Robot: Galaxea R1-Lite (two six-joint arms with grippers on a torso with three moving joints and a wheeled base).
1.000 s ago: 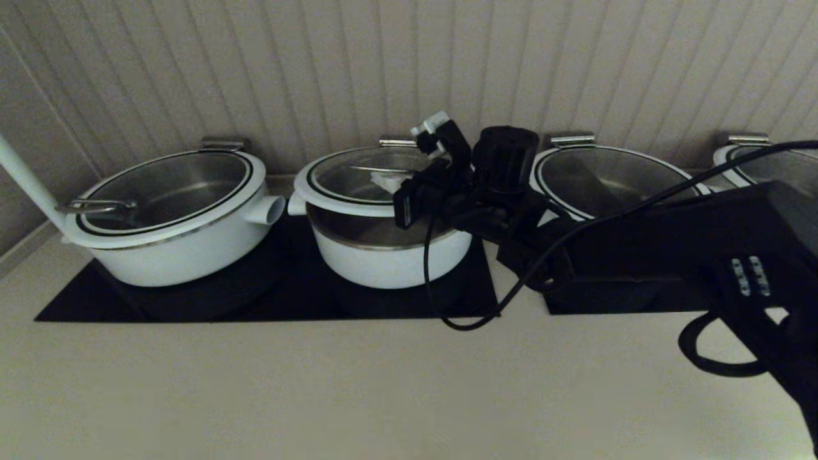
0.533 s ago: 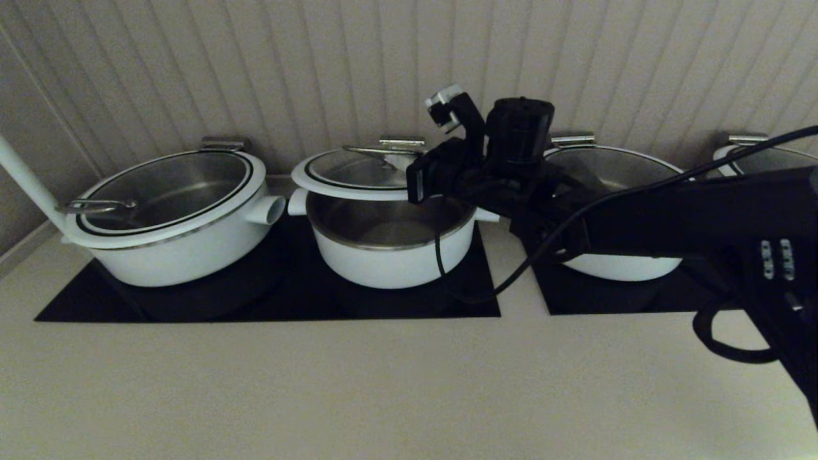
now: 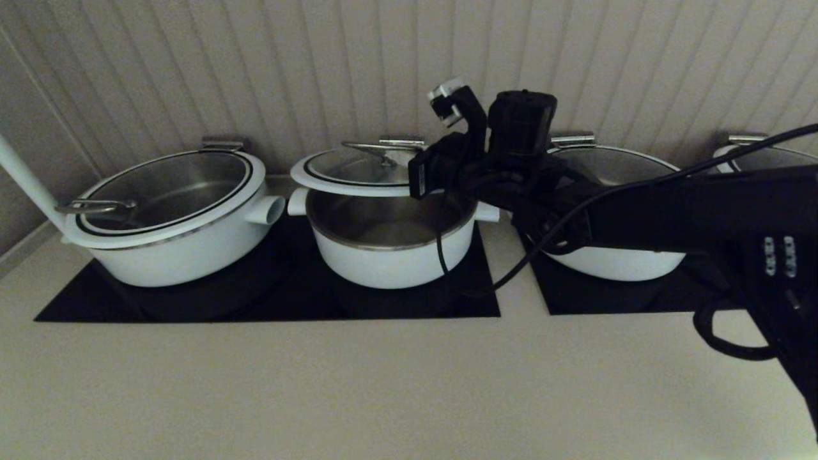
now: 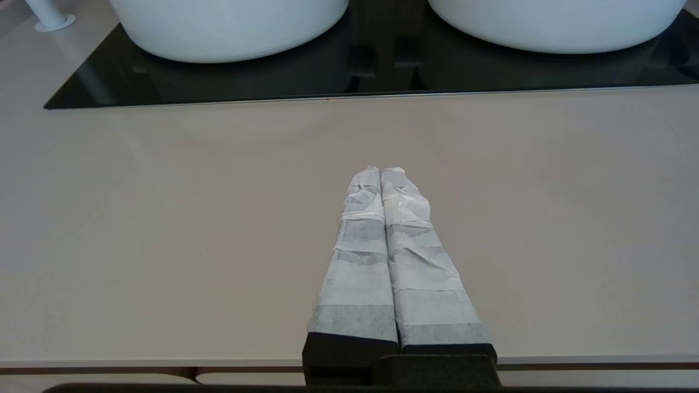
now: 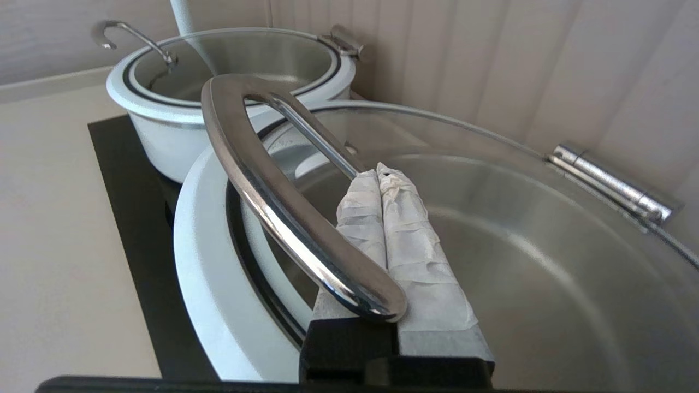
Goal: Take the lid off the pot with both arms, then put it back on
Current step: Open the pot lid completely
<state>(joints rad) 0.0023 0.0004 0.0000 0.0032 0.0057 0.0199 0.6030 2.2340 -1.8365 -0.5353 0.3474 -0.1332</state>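
The lid (image 3: 358,174), glass with a broad white rim, hangs tilted a little above the pot (image 3: 390,259), which stands open on the black cooktop (image 3: 268,300). My right gripper (image 5: 378,173) is shut. Its white-padded fingers (image 5: 415,256) are slid under the lid's curved steel handle (image 5: 256,180), which rests on them; the handle also shows in the head view (image 3: 378,148). My right arm (image 3: 639,217) reaches in from the right. My left gripper (image 4: 380,172) is shut and empty, low over the bare counter in front of the cooktop, and is out of the head view.
A wider white pot with its lid (image 3: 169,211) stands left of the task pot, with a white pole (image 3: 25,179) beside it. Another wide pot (image 3: 617,262) is right, behind my arm, and a fourth (image 3: 754,156) far right. The panelled wall is close behind. A cable (image 3: 447,255) hangs over the pot's front.
My right gripper has risen with the lid on it. A second ago the lid was barely off the pot; now it hangs clear above it.
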